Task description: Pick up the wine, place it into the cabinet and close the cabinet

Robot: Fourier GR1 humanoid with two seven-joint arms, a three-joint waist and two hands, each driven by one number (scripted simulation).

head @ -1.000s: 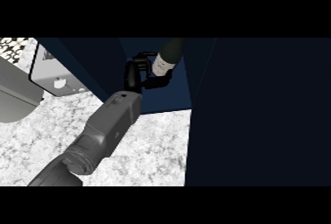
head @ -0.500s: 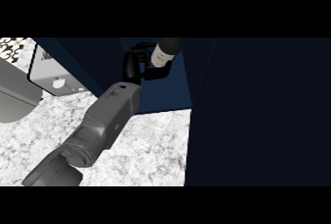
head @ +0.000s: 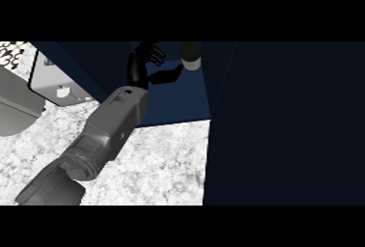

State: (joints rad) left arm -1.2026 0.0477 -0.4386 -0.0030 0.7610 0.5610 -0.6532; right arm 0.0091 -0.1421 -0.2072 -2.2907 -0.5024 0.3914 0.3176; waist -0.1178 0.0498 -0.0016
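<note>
The wine bottle (head: 190, 57) stands upright inside the dark blue cabinet (head: 178, 103), at the top of the head view; only its dark top and a pale band show. My left hand (head: 146, 60) is inside the cabinet just left of the bottle. Its fingers (head: 151, 50) are spread, with a strip of blue showing between them and the bottle. The thumb points right, and its tip lies close under the bottle's lower end. The grey forearm (head: 114, 125) runs up from the lower left. My right hand is out of sight.
The cabinet's open door (head: 285, 125) is a tall dark panel filling the right half. A pale grey appliance (head: 61, 82) and a grey basin (head: 14, 116) sit at the left. Speckled white counter (head: 157, 164) lies below the cabinet.
The bottle has gone up and right, deeper into the cabinet, and from tilted to upright. The hand rose with it, and the fingers now stand apart from the bottle.
</note>
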